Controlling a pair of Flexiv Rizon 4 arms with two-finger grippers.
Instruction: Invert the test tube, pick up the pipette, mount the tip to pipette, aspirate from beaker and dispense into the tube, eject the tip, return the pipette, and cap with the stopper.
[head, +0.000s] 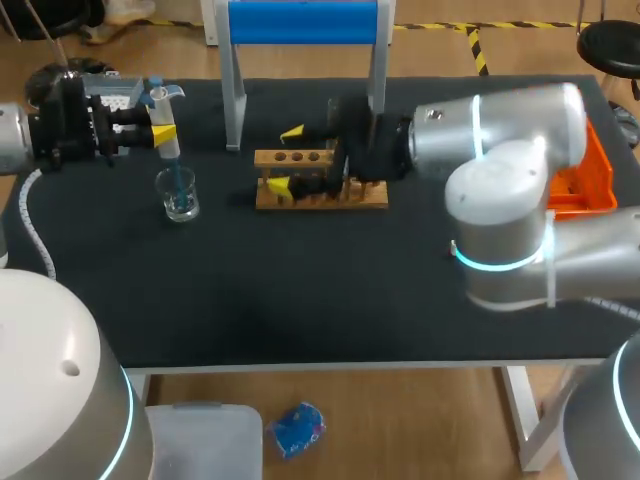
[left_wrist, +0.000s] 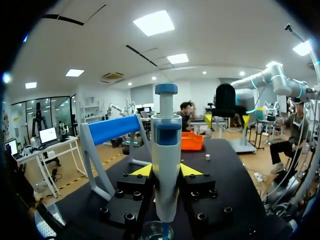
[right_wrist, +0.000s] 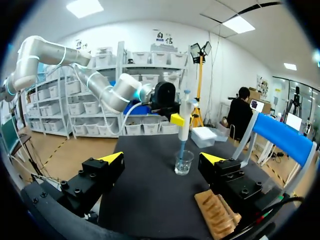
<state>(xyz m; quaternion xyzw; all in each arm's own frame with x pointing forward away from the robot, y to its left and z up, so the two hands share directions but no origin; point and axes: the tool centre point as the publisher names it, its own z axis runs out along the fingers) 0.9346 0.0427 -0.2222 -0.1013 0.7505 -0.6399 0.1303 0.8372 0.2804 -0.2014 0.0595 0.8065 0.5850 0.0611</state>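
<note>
My left gripper (head: 160, 128) is shut on the white and blue pipette (head: 163, 118), held upright at the table's back left. The pipette's tip reaches down into the glass beaker (head: 178, 196). In the left wrist view the pipette (left_wrist: 166, 150) stands between the yellow fingertips (left_wrist: 142, 171), with the beaker (left_wrist: 156, 232) under it. My right gripper (head: 288, 158) is open at the left end of the wooden rack (head: 320, 188). From the right wrist I see the rack (right_wrist: 217, 212) beside the open gripper (right_wrist: 162, 160), and the pipette (right_wrist: 185, 117) and beaker (right_wrist: 183, 162) ahead. I cannot make out the test tube.
A blue-topped stand (head: 303, 22) rises behind the rack. An orange bin (head: 585, 185) sits at the right edge behind my right arm. A pale box (head: 112, 92) lies behind my left gripper. The front half of the black table (head: 300, 290) is bare.
</note>
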